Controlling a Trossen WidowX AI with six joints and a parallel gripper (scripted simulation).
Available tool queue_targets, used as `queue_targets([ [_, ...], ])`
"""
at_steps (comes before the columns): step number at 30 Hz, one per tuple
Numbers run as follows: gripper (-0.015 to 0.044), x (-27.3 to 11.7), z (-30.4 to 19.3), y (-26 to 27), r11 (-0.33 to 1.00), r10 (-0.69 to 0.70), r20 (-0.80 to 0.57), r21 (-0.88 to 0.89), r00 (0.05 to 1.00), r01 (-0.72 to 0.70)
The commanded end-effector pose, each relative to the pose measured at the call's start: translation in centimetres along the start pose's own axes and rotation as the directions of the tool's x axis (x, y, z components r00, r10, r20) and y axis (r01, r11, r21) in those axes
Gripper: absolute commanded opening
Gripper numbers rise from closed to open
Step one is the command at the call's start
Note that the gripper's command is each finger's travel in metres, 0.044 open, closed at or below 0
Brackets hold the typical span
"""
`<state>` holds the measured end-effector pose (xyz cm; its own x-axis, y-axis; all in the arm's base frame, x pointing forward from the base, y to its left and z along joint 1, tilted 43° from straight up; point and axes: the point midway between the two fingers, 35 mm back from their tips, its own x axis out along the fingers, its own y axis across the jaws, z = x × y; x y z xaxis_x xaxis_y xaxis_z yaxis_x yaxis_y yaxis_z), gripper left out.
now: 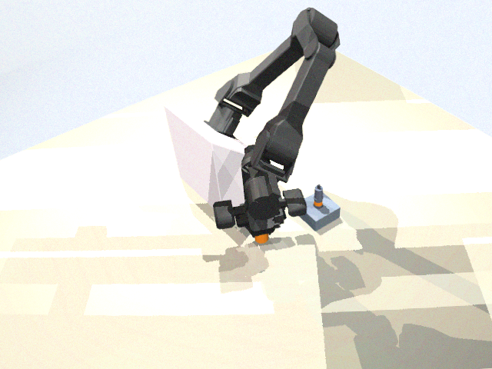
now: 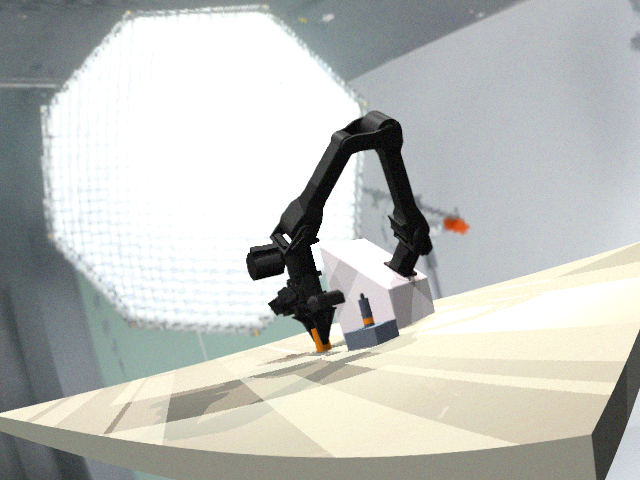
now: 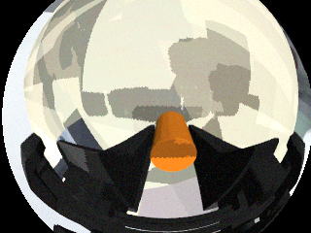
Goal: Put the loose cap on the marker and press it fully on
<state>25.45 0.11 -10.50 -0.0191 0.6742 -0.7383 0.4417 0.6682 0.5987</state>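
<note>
The orange cap (image 1: 261,238) (image 2: 323,347) (image 3: 171,141) stands upright on the table between the fingertips, which hide much of it in the top view. My gripper (image 2: 321,338) (image 3: 171,129) points down and is shut on the cap, one finger on each side in the wrist view. The marker (image 1: 318,194) (image 2: 365,307), dark grey-blue with an orange band low down and a small tip on top, stands upright in the blue-grey holder block (image 1: 317,222) (image 2: 369,337). In the wrist view only part of the block (image 3: 83,133) shows at the left, partly behind a finger.
A pale pinkish block (image 1: 191,158) (image 2: 413,302) (image 3: 170,200) carries the arm's base behind the gripper. The holder block is close beside the gripper, to its right in the top and exterior views. Shadows and bright patches cross the table (image 1: 158,341) (image 2: 465,413).
</note>
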Motion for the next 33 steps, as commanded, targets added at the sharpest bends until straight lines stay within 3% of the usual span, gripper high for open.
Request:
queue_targets([
  [1, 0.0, -1.1, 0.2, 0.0, 1.0, 0.0, 0.003, -0.004, 1.0, 0.0],
  [20, 0.0, -5.9, 0.2, 0.0, 1.0, -0.001, 0.003, -0.004, 1.0, 0.001],
  [33, 0.0, -8.0, -0.3, 4.8, 1.0, -0.004, 0.006, -0.002, 1.0, 0.004],
])
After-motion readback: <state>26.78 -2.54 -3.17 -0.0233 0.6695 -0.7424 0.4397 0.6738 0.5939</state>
